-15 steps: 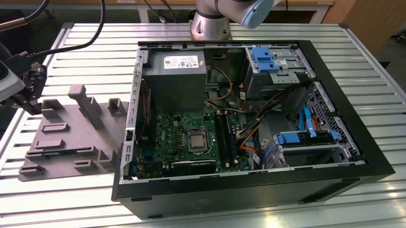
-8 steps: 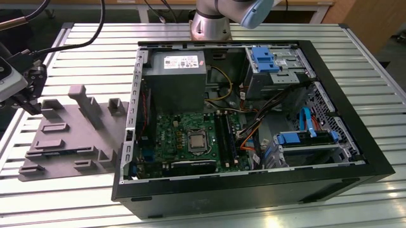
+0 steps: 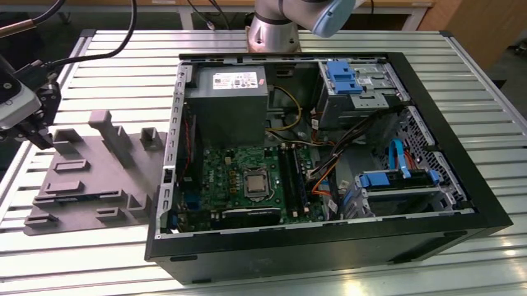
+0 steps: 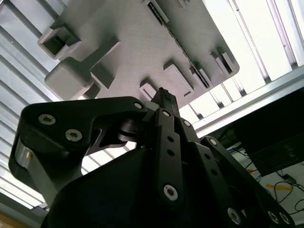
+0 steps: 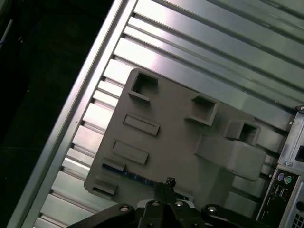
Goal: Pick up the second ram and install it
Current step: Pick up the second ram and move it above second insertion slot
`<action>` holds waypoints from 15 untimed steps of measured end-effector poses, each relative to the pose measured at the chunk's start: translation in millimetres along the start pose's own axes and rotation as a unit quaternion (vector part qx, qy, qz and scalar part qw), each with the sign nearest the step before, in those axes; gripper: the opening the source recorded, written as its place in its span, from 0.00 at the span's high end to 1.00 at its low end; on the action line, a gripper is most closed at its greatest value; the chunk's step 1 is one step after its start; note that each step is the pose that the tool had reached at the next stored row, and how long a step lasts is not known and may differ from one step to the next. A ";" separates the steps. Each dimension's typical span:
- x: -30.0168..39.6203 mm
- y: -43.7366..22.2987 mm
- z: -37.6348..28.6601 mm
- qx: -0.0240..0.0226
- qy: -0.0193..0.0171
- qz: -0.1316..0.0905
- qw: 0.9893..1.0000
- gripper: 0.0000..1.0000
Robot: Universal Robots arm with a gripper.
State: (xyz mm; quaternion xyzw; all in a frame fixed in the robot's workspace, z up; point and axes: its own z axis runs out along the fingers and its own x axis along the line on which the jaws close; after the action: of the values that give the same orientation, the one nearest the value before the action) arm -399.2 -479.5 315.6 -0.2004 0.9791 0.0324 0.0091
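The gripper (image 3: 39, 137), fingers together and empty, hangs at 10 o'clock of the grey tray (image 3: 107, 185) in the exterior view; the second ram (image 5: 135, 176) lies in a tray slot, near the gripper's tips

The second ram (image 5: 127, 175) is only a thin edge, one end hidden behind the fingertips (image 5: 167, 186) — chips too small to tell.

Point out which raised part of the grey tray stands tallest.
The single tall post: it rises well above every low block and open pocket on the light grey tray.
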 end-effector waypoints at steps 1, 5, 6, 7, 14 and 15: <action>0.0 0.0 0.0 0.000 0.000 -0.004 1.000 0.89; 0.0 0.0 0.0 -0.001 0.001 -0.023 1.000 0.89; 0.0 0.0 0.0 -0.001 0.002 -0.028 1.000 0.89; 0.0 0.0 0.0 -0.001 0.002 -0.033 0.999 0.89; 0.0 0.0 0.1 -0.002 0.004 -0.071 0.997 0.89; 0.0 0.0 0.2 -0.002 0.005 -0.076 0.997 0.89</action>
State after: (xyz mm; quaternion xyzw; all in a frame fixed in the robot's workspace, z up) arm -399.2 -479.4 315.5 -0.2747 0.9609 0.0330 0.0067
